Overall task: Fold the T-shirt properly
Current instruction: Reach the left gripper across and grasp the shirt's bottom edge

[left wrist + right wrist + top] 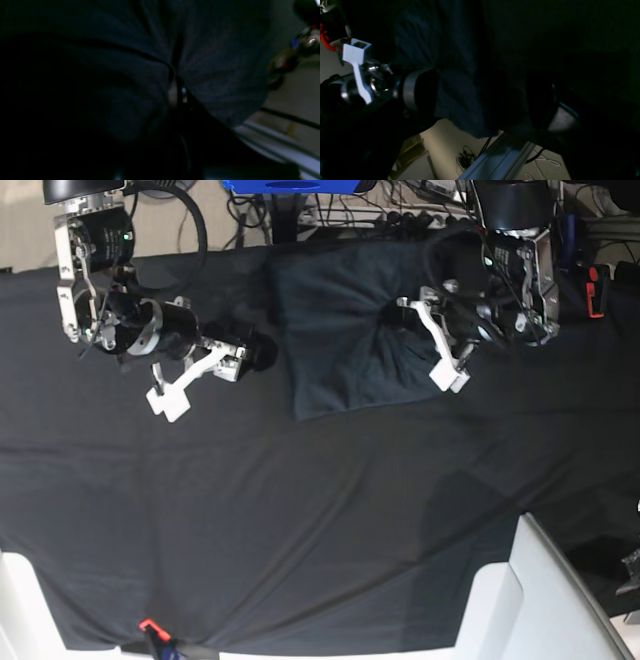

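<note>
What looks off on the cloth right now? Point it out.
The T-shirt is bunched, not flat: creases fan out from its right edge, where the left pincer meets the cloth. Its lower edge runs askew across the black tablecloth. The right pincer sits at the shirt's left edge; its grip is too dark to judge.

Left gripper tips buried in T-shirt folds; wrist views dark, blurred.

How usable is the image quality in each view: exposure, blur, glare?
Left wrist: underexposed and soft, the T-shirt fills it. Right wrist: very dark, right half almost black, the left gripper blurred. Base: evenly lit and sharp, though T-shirt and black tablecloth contrast weakly.
</note>
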Tool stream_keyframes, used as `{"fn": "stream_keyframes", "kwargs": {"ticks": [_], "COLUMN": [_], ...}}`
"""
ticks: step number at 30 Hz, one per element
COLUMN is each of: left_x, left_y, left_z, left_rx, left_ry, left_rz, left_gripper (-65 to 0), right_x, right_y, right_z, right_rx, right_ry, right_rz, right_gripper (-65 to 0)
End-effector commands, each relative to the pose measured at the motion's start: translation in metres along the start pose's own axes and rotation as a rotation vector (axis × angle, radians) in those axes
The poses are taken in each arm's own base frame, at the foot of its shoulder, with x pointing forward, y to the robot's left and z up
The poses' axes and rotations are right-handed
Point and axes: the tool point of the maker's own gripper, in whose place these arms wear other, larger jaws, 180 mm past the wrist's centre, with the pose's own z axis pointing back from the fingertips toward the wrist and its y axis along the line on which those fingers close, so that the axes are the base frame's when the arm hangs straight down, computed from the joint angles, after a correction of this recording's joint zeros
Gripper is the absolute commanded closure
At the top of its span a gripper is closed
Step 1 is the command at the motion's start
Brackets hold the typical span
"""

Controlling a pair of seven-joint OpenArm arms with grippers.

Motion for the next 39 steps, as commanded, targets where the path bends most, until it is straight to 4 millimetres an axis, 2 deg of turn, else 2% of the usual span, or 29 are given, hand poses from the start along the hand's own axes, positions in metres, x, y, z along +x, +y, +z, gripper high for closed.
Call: {"fn": "stream_keyframes", "kwargs": {"ticks": [1,5,8,13,17,21,26,29,35,39], "left_x": [0.007,0.026,0.036,0.068,0.077,0.083,0.093,0.104,0.13,0.138], "left_y": [0.011,0.027,0.033,0.035,0.025,0.004,-0.027,-0.036,-0.043,-0.056], "left_z": [0.013,0.034,0.039,0.044,0.03,0.007,-0.017,-0.024,-0.034,-0.04], "left_rx": [0.056,0.127,0.167,0.251,0.3,0.304,0.289,0.336,0.516,0.531], "left_ry": [0.017,0.057,0.132,0.187,0.26,0.293,0.288,0.294,0.291,0.341], "left_rz": [-0.039,-0.156,-0.251,-0.404,-0.529,-0.66,-0.782,-0.887,-1.151,-1.351], "left_gripper": [0.0,0.0,0.0,0.0,0.0,0.0,0.0,0.0,0.0,0.0], "right_x": [0.008,0.008,0.008,0.008,0.009,0.01,0.022,0.03,0.062,0.076], "right_y": [0.007,0.007,0.007,0.007,0.007,0.007,0.0,-0.004,-0.044,-0.06], "right_z": [0.003,0.003,0.003,0.003,0.003,0.004,0.007,0.01,0.038,0.055], "right_rx": [0.023,0.023,0.023,0.024,0.024,0.023,0.007,-0.006,-0.092,-0.112], "right_ry": [-0.023,-0.023,-0.023,-0.023,-0.025,-0.03,-0.099,-0.137,-0.272,-0.34], "right_rz": [0.012,0.012,0.012,0.011,0.012,0.012,0.01,0.012,-0.125,-0.178], "right_gripper": [-50.9,-50.9,-50.9,-50.9,-50.9,-50.9,-50.9,-50.9,-50.9,-50.9]}}
